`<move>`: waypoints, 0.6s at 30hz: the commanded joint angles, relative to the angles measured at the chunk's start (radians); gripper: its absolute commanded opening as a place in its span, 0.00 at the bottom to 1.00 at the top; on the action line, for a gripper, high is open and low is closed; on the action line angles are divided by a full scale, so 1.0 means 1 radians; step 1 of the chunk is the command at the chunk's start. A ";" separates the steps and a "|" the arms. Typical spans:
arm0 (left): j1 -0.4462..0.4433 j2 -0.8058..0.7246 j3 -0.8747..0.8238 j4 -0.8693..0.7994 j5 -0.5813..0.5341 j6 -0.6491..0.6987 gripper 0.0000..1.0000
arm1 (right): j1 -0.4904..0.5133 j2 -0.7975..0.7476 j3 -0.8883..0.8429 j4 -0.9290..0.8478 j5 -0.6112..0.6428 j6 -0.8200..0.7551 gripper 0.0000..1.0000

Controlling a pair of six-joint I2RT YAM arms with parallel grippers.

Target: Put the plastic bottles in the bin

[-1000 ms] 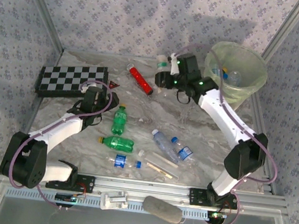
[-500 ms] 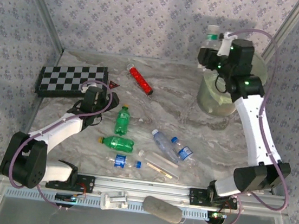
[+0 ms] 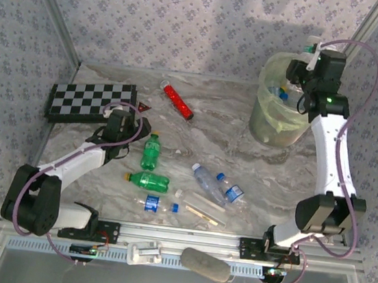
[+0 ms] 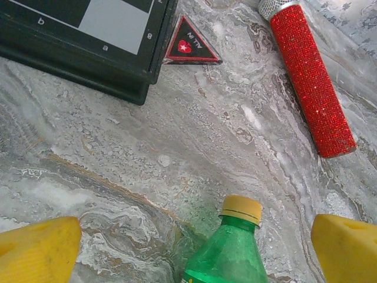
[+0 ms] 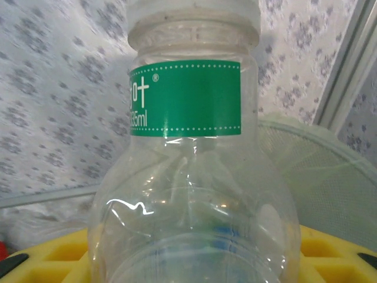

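My right gripper point(image 3: 298, 70) hangs above the pale-green bin point(image 3: 268, 127) at the back right. It is shut on a clear plastic bottle point(image 5: 188, 177) with a green label and a white cap, and the bin's rim point(image 5: 321, 156) shows just behind it. Other bottles point(image 3: 282, 93) lie inside the bin. My left gripper point(image 3: 116, 132) is open, low over the table beside a green bottle point(image 3: 151, 152) with a yellow cap point(image 4: 240, 209). That bottle lies between the yellow fingers point(image 4: 36, 252) untouched. More bottles lie mid-table: a green one point(image 3: 147, 180), a clear one point(image 3: 206, 178), a blue-capped one point(image 3: 231, 189) and a small one point(image 3: 154, 204).
A chequered board point(image 3: 90, 100) lies at the back left with a small triangular card point(image 4: 189, 46) beside it. A red glittery tube point(image 3: 178, 101) lies at the back centre. Pale sticks point(image 3: 203, 209) lie near the front rail. Patterned walls close in the table.
The right arm has lifted the clear bottle from the table near the red tube and swung it up and right to above the bin. The left arm has stayed still.
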 commanded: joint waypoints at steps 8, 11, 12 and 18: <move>0.005 0.005 0.022 -0.022 0.022 0.031 1.00 | -0.033 0.134 0.035 -0.061 0.006 0.002 0.53; 0.005 0.009 0.020 -0.019 0.024 0.027 1.00 | -0.043 0.156 0.042 -0.072 -0.011 0.013 0.57; 0.004 0.012 0.020 -0.019 0.026 0.026 1.00 | -0.047 0.162 0.049 -0.080 -0.016 0.017 0.60; 0.004 0.017 0.019 -0.020 0.035 0.026 1.00 | -0.049 0.179 0.092 -0.094 -0.029 0.023 0.77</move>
